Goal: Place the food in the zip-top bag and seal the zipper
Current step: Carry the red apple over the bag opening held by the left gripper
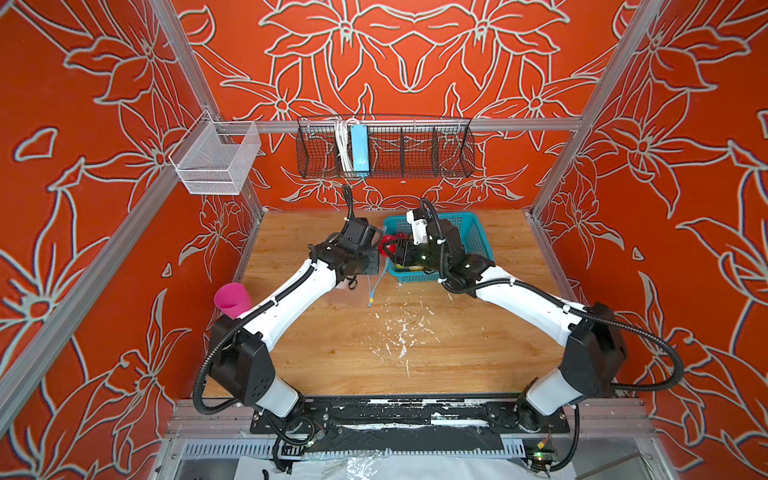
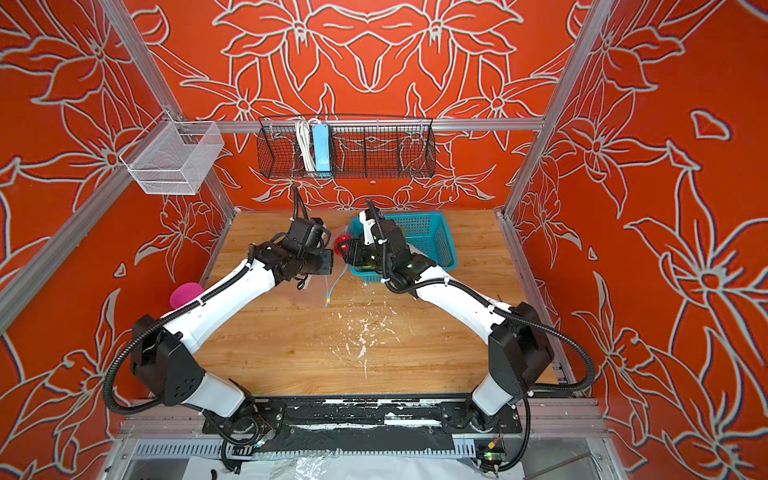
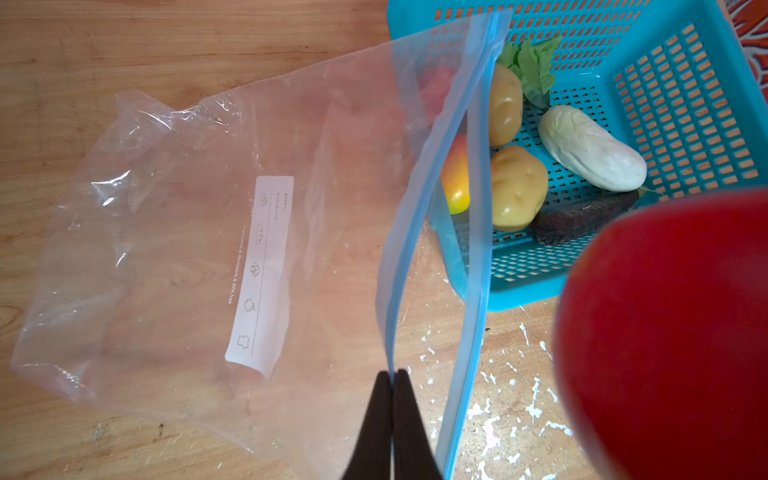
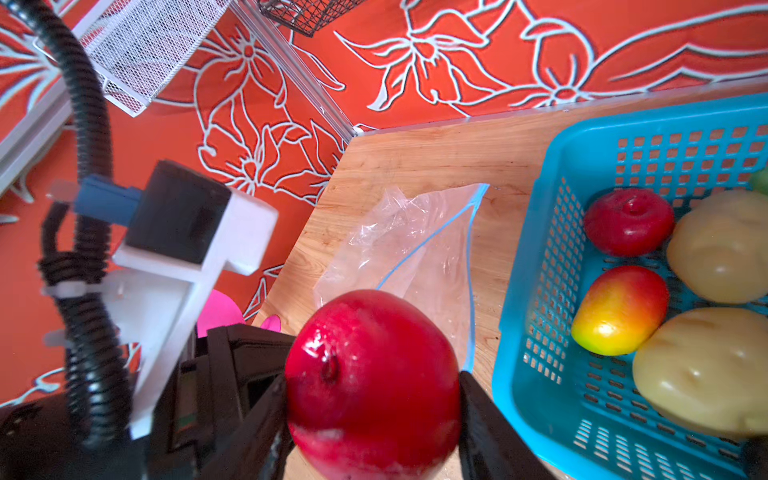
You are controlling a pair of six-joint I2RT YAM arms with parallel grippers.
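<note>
The first loading step is under way, and the zipper is standing open. The left hand is clenching one lip of it, lifting that lip so the bag is gaping toward the basket. The bag's body is lying flat on the worktop, near the back edge and just beside the basket on the side nearer the left edge. The right hand is grasping a red fruit and hanging it just outside the bag's mouth. Nothing is showing inside the bag. The other food is sitting in the basket: a second red fruit, two potatoes, a mango, a white vegetable and a leaf.

The next move probably calls for carrying the fruit past the raised lip, lowering it well inside, then letting go. The mouth looks narrow, so the lip needs holding high.
</note>
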